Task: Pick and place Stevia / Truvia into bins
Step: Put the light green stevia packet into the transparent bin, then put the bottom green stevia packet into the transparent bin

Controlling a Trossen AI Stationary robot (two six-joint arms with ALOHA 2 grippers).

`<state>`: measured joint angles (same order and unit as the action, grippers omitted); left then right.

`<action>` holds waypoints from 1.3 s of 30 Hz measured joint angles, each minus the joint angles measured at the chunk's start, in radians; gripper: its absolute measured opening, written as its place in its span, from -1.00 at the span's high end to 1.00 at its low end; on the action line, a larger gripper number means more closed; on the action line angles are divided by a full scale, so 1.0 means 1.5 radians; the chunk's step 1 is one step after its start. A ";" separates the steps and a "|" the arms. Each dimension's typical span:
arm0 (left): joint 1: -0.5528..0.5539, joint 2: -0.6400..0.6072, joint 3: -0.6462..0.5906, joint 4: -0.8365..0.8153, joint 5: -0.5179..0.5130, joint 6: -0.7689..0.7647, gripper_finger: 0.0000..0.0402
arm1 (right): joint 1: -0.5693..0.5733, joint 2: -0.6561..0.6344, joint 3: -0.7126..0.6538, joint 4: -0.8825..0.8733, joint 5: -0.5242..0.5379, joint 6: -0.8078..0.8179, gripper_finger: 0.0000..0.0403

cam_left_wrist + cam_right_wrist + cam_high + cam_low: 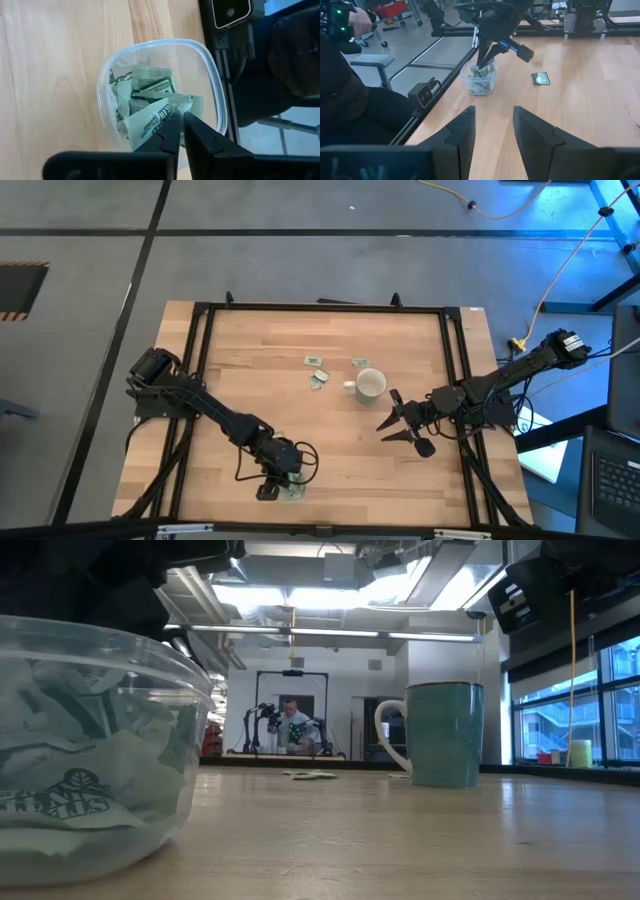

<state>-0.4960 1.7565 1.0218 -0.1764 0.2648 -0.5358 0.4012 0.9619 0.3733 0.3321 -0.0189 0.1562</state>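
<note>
The left gripper (pixel 181 131), fingers clamped on a Truvia sachet (pixel 150 121), sits inside the clear dish (pixel 210 75); right gripper (pixel 404 425) spread apart.

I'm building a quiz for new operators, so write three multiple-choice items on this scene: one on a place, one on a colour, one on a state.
1. Where is the left gripper?
A. Over the mug
B. At the clear dish by the table's near edge
C. Off the table

2. What colour is the mug in the high view?
A. White
B. Red
C. Black

3. How do the right gripper's fingers stand?
A. Shut on a sachet
B. Shut on the mug's handle
C. Open, holding nothing

Answers:
1 B: the left wrist view shows its fingers reaching into the dish among the green and white sachets.
2 A: it shows white from above, near the loose sachets on the table.
3 C: the right wrist view shows a wide gap between its fingers with nothing in it.
</note>
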 joint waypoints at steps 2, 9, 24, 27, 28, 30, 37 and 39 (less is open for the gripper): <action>0.000 0.000 0.000 0.000 0.007 0.003 0.85 | 0.000 0.000 0.000 0.000 0.000 0.000 0.33; 0.001 -0.002 0.000 0.006 0.045 0.000 0.62 | 0.000 0.000 0.000 0.000 0.000 -0.001 0.33; -0.001 -0.118 0.000 -0.207 -0.174 0.021 0.67 | 0.000 0.000 0.000 0.000 0.000 -0.001 0.33; 0.003 -0.117 0.000 -0.303 -0.228 -0.002 0.69 | 0.000 0.000 0.000 0.000 0.000 0.000 0.33; 0.006 -0.114 0.000 -0.326 -0.242 -0.010 0.70 | 0.000 0.000 0.000 0.000 0.000 -0.001 0.33; 0.011 -0.109 -0.004 -0.349 -0.260 -0.026 0.72 | 0.000 0.000 0.000 0.000 0.000 -0.003 0.33; 0.023 -0.108 -0.068 -0.266 -0.250 -0.030 0.73 | 0.000 0.000 0.000 0.000 0.000 -0.003 0.33; 0.023 -0.108 -0.083 -0.251 -0.250 -0.032 0.72 | 0.000 0.000 0.000 0.000 0.000 -0.002 0.33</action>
<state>-0.4610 1.5948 0.8975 -0.5531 -0.1100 -0.5831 0.4014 0.9619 0.3733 0.3317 -0.0185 0.1525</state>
